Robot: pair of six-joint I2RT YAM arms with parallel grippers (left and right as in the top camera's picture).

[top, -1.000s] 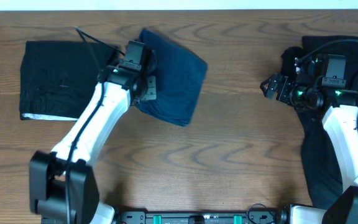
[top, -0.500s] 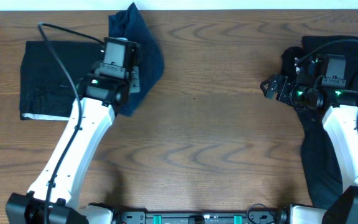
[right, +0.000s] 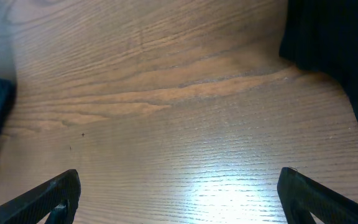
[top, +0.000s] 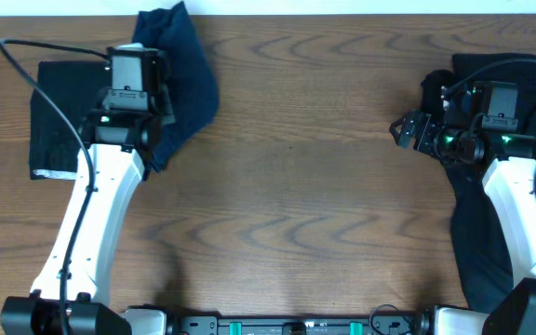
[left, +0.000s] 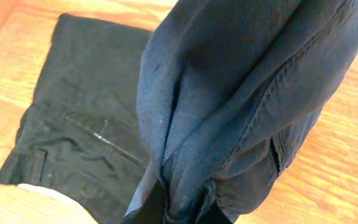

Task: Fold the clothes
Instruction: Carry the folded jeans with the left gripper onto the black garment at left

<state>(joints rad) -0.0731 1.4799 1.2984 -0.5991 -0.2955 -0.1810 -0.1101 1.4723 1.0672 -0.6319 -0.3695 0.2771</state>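
Up and leftward went the blue shorts (top: 186, 84), now bunched at the overhead frame's upper left beside a folded black garment (top: 63, 121), the left hand (left: 174, 211) clamped on them. The right hand (top: 406, 130) hangs apart by the unfolded black pile (top: 482, 242); most folding likely remains.

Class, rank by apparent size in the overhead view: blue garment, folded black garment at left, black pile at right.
Largest: black pile.
Unranked: blue garment and folded black garment look alike. The blue hangs nearer the camera, and the left arm covers part of the black.
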